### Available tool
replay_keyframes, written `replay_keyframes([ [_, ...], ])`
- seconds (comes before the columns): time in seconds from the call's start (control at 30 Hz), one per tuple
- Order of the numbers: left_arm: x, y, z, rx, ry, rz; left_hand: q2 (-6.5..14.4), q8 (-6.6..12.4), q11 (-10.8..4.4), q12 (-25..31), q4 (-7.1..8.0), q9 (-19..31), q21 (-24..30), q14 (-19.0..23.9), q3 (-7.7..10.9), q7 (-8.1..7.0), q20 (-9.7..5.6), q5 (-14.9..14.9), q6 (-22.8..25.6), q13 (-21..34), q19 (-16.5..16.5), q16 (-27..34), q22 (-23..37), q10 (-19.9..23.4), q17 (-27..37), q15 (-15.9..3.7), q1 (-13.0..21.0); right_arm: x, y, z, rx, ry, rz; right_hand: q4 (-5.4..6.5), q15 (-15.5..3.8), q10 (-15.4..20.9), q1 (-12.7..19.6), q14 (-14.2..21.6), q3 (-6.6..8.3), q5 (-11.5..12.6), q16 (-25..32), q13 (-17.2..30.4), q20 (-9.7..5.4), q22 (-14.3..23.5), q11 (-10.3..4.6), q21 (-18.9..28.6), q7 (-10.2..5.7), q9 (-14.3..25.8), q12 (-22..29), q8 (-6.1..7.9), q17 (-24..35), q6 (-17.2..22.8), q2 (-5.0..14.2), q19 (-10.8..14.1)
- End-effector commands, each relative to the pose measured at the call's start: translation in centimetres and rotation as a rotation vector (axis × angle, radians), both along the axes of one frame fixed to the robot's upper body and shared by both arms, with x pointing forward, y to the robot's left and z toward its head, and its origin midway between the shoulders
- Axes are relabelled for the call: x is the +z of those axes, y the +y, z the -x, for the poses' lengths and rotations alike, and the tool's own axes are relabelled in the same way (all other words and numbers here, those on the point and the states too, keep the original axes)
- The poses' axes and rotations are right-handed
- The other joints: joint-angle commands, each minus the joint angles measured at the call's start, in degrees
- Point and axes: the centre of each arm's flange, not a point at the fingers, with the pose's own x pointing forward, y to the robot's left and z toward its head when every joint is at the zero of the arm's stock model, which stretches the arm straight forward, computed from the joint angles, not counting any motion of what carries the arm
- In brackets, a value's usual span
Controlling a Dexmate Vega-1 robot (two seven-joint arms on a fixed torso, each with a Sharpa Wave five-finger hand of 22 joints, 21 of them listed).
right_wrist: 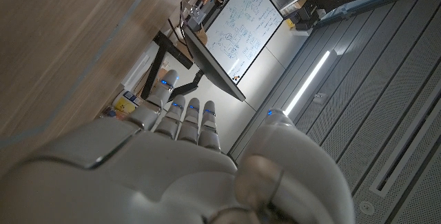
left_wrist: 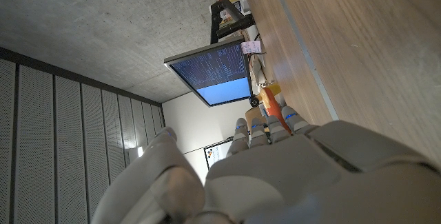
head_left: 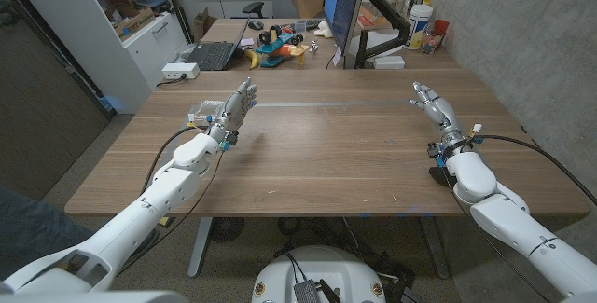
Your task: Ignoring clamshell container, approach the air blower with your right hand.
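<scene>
The wooden table (head_left: pixel 326 144) takes up most of the head view, and its middle is bare boards, which leaves both arms room to reach in from the near corners. The left arm (head_left: pixel 159 196) stretches well forward along the left side. The right arm (head_left: pixel 504 214) is bent and reaches about as far forward (a waiting pose, by my reading, with the approach not yet begun). Beyond the far edge a monitor (head_left: pixel 340 9) stands on a black arm, and a laptop (head_left: pixel 213 54) sits on the desk behind.

The left hand (head_left: pixel 233 112) stands on its edge with its fingers straight and close side by side, thumb a little off, holding nothing. It is parked just beside the clamshell container (head_left: pixel 203 114), a clear box on its outer side; whether they touch I cannot tell. Since that box is to be ignored, the left hand probably has no job here.

The right hand (head_left: pixel 434 107) is raised over the table's right side, palm turned inward, fingers extended and slightly fanned, thumb apart, nothing in its grasp. Its wrist view shows the same straight fingers (right_wrist: pixel 186 117).

The air blower I cannot pick out with any confidence on the table, so its place is uncertain.
</scene>
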Motion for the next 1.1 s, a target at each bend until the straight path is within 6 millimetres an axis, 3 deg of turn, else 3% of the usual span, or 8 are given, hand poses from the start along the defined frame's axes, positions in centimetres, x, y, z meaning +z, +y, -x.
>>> replay_keyframes([
  [0.03, 0.1, 0.0, 0.3, 0.002, -0.004, -0.005, 0.4, 0.37, 0.23, -0.2, -0.30, 0.3, -0.3, 0.0, -0.09, 0.33, -0.14, -0.1, 0.5, 0.2, -2.4, 0.3, 0.1, 0.2, 0.2, 0.46, 0.2, -0.4, -0.3, 0.9, -0.046, -0.025, 0.037, -0.37, -0.65, 0.0, 0.8, 0.3, 0.19, 0.4, -0.2, 0.3, -0.04, 0.2, -0.15, -0.3, -0.40, 0.1, -0.1, 0.10, 0.0, 0.1, -0.12, 0.4],
  [1.1, 0.1, -0.4, 1.1, 0.001, -0.010, -0.003, 0.6, 0.30, 0.22, -0.4, -0.50, 0.3, -1.1, 0.1, -0.20, 0.47, 0.15, -0.3, 0.8, 0.2, -2.3, 0.3, 0.2, 0.3, 0.2, 0.53, 0.2, -1.8, -1.4, 2.9, -0.135, -0.084, 0.085, -0.95, -1.02, 0.6, 1.3, 0.8, 0.29, 0.8, -0.1, 0.3, -0.05, 0.3, -0.69, -1.3, -1.42, 0.1, -0.1, 0.11, -0.5, 0.4, -0.16, 0.8],
])
